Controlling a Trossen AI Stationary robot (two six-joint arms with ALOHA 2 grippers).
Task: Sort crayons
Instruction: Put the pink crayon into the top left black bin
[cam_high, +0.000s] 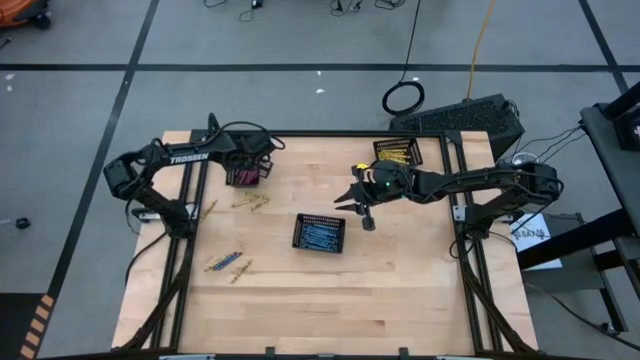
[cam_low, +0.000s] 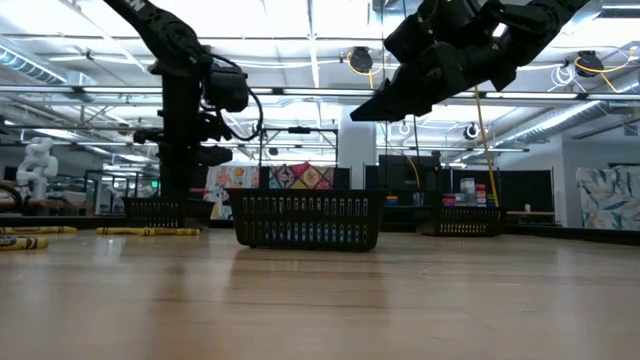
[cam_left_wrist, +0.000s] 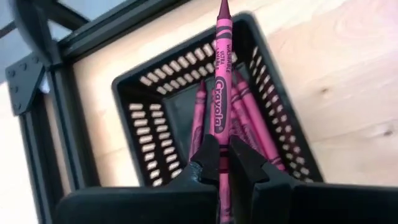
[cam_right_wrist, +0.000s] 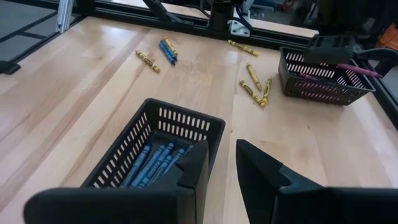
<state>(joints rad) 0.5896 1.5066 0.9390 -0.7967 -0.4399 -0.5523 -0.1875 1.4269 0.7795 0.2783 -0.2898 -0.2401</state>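
Observation:
My left gripper (cam_left_wrist: 222, 160) hovers over the black mesh tray (cam_left_wrist: 155, 106) at the table's far left, which holds magenta crayons (cam_left_wrist: 245, 121); it is shut on one magenta crayon (cam_left_wrist: 219, 93). My right gripper (cam_right_wrist: 222, 163) stands open and empty above the table, just right of the middle tray (cam_right_wrist: 186, 124), which holds blue crayons (cam_right_wrist: 152, 163). A third tray (cam_high: 397, 152), holding yellow crayons, stands at the far right. Loose yellow crayons (cam_high: 250, 203) and blue crayons (cam_high: 222, 262) lie flat on the wood at the left. My left gripper pinches the magenta crayon between its two fingers, on the wrapped shaft behind its middle (cam_left_wrist: 221, 146). The crayon lies across the fingers, nearly level, its point (cam_left_wrist: 222, 9) sticking out to one side. The fingers slant down from above, and the crayon is clear of the tray below.
Black frame rails (cam_high: 190, 200) run along the table's left, right and far sides. More yellow crayons (cam_right_wrist: 255, 84) lie between the middle tray and the magenta tray (cam_right_wrist: 323, 81). Bare wood stretches across the near half of the table (cam_high: 320, 310).

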